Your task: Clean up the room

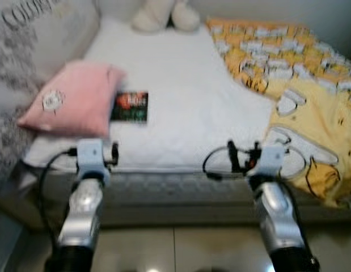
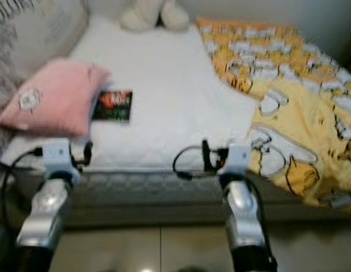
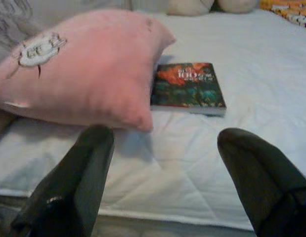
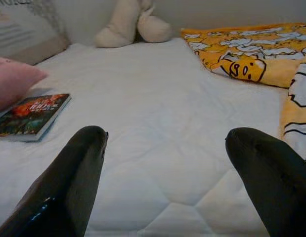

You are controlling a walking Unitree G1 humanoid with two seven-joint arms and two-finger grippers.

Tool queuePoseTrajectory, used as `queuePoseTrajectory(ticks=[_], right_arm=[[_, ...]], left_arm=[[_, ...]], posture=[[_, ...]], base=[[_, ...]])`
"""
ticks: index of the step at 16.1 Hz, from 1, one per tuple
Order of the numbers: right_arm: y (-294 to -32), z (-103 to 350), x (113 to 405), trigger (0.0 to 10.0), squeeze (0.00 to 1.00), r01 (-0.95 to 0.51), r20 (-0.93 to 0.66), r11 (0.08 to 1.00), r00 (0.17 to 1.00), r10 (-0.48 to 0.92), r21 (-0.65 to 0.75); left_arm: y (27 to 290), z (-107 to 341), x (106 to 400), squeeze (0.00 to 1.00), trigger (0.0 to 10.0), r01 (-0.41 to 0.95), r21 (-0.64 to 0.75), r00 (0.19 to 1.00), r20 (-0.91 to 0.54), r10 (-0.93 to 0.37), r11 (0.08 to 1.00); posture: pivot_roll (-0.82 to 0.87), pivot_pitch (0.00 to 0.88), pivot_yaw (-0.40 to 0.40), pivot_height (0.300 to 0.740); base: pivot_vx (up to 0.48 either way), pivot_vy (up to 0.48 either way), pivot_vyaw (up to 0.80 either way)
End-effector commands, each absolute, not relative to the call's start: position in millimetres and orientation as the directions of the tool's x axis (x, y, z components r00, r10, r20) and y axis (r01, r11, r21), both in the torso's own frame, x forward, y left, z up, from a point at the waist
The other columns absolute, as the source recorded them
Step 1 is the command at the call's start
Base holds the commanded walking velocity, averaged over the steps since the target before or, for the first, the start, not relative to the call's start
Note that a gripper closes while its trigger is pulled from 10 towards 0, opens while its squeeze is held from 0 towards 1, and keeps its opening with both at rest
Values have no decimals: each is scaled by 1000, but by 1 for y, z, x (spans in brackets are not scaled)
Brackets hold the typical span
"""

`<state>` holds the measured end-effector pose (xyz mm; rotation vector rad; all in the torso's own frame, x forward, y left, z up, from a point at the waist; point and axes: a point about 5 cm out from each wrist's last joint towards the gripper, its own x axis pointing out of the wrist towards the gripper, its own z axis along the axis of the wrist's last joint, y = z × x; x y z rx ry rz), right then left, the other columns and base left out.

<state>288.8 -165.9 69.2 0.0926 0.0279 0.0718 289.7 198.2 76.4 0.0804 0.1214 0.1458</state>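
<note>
Bed (image 1: 181, 102): white mattress, near edge facing the robot.
Book (image 1: 130, 106): flat, left side, touching pink pillow (image 1: 73, 99).
Blanket (image 1: 300, 85): yellow, rumpled, right side.
Left gripper (image 3: 165, 185): wide open, empty, near edge before the pillow.
Right gripper (image 4: 167, 182): wide open, empty, near edge, mid-bed.

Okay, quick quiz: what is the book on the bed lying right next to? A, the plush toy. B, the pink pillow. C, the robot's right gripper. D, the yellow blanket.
B: the book lies flat on the white mattress with one edge against the pink pillow, far from the yellow blanket, the plush toy and the open right gripper.
</note>
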Motion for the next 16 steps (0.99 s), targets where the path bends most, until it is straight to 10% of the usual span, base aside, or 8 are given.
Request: queuePoseTrajectory(ticks=[1,8,16], right_arm=[[-173,68,287,10000,0,-50,-27,995,998,53,83],[-162,74,288,10000,0,-133,-13,991,991,133,3],[-167,70,283,10000,0,-95,-22,995,995,95,23]], left_arm=[[183,81,295,0,10000,-89,70,990,-99,95,994],[171,79,311,0,10000,-21,80,990,-136,32,997],[156,82,304,0,10000,154,-31,986,-67,-155,988]], posture=[[-47,0,11,740],[-83,0,30,740],[-82,0,20,740]], base=[[0,-439,0],[45,-414,0],[0,0,-576]])
